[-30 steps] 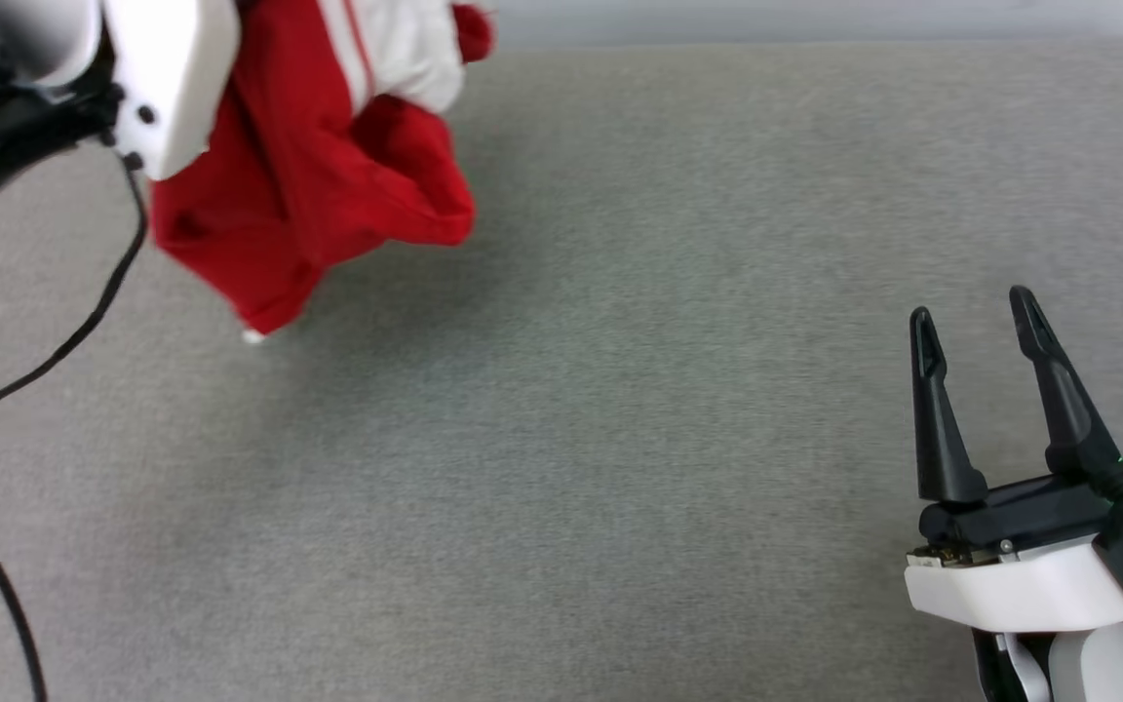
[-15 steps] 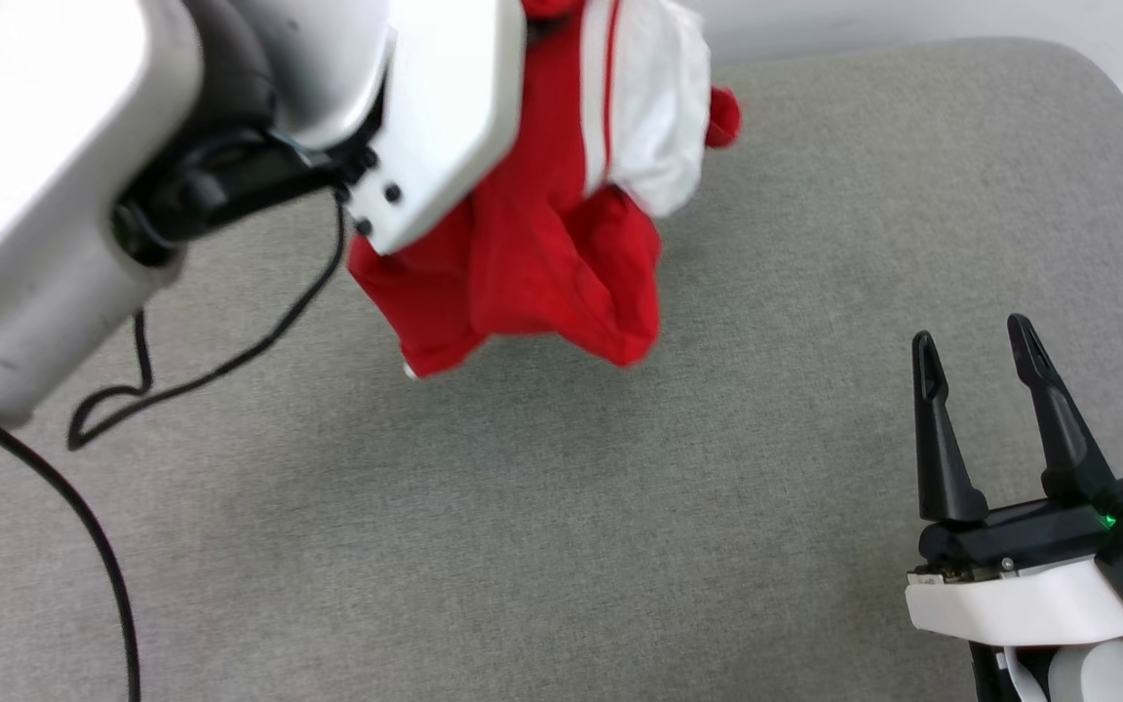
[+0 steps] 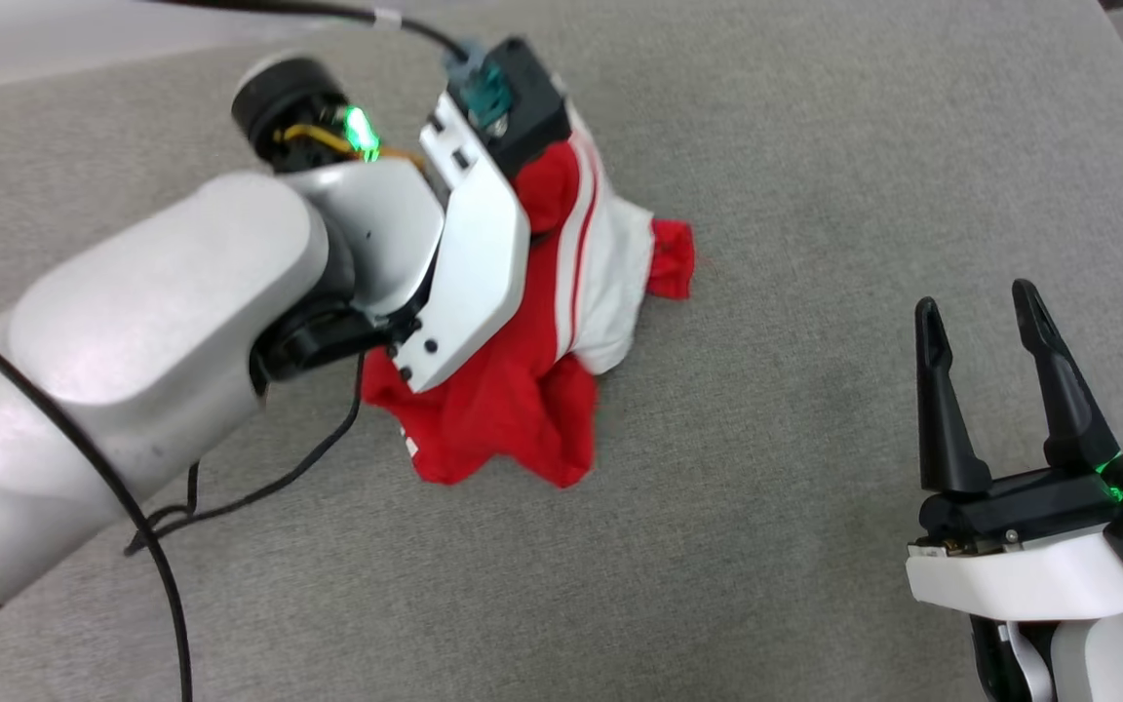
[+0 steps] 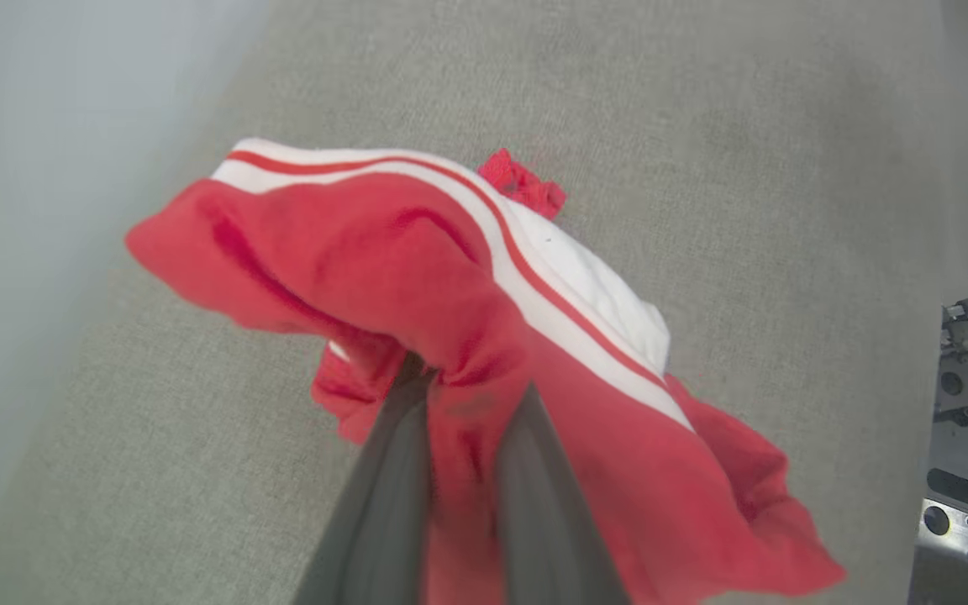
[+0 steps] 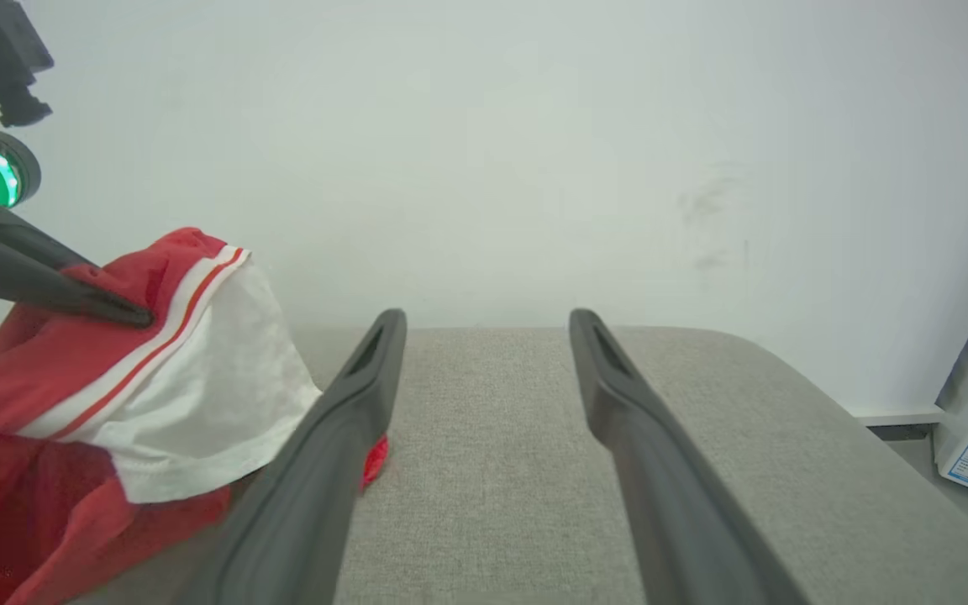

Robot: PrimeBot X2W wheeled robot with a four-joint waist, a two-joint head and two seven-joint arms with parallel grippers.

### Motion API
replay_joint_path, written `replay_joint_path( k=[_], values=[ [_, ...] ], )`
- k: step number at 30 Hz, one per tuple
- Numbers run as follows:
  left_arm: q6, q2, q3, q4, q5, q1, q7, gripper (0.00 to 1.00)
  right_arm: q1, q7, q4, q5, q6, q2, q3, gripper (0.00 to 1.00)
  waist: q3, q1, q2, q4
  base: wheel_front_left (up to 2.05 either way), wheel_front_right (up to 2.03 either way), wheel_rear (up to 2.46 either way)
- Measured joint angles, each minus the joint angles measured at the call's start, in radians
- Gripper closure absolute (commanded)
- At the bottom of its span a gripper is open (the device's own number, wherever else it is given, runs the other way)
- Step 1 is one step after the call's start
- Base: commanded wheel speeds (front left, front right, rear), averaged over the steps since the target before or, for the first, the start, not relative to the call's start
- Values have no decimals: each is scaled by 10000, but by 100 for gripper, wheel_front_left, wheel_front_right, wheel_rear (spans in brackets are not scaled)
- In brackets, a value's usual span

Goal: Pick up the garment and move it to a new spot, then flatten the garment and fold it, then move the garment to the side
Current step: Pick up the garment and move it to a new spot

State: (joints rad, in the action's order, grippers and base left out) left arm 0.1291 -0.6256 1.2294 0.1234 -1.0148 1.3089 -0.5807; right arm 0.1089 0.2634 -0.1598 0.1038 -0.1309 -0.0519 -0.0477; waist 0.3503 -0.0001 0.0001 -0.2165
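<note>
left arm is reaching in from the lower left with wrist angled down, left gripper pinching the garment with jaws nearly closed; right gripper is sitting lower right, jaws spread wide, pointing up

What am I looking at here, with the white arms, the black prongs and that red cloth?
This is a two-armed robot. One picture comes from a camera on its head, looking down; the other two come from cameras on its wrists, looking along each claw's two dark fingers. The left claw is shut on a bunched red and white garment, pinching a fold and holding it up, with the lower folds seeming to rest on the grey padded surface. The right claw is open and holds nothing, off to the side.
</note>
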Motion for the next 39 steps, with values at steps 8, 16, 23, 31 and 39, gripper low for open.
replay_joint_path(
  k=[8, 16, 23, 31, 39],
  values=[
    [0, 117, 387, 1407, -40, -1364, 851, 100, 109, 0, 148, 27, 0, 0, 38, 0, 565, 1, 0, -297, 0, 0, 0],
    [0, 525, 433, 2249, 748, -1684, 3001, 0, 88, 0, 339, -132, 0, 4, 0, 0, 167, 0, 0, -101, 0, 0, 0],
    [-924, 740, -263, 2347, 1519, -1818, 5651, 0, -297, 0, 433, -336, 0, 4, -4, 0, -569, 0, 0, 300, 0, 0, 0],
    [-3229, 510, -1064, 2167, 2224, -3348, 8192, 0, -553, 0, 527, -502, 0, 4, 115, 0, -1270, 0, 0, 959, 0, 0, 0],
    [-5287, 355, -3369, 631, 3315, -5936, 8418, 0, -859, 0, 543, -541, 0, 4, 384, 0, -1749, 0, 0, 1569, 0, 0, 0]
  ],
)
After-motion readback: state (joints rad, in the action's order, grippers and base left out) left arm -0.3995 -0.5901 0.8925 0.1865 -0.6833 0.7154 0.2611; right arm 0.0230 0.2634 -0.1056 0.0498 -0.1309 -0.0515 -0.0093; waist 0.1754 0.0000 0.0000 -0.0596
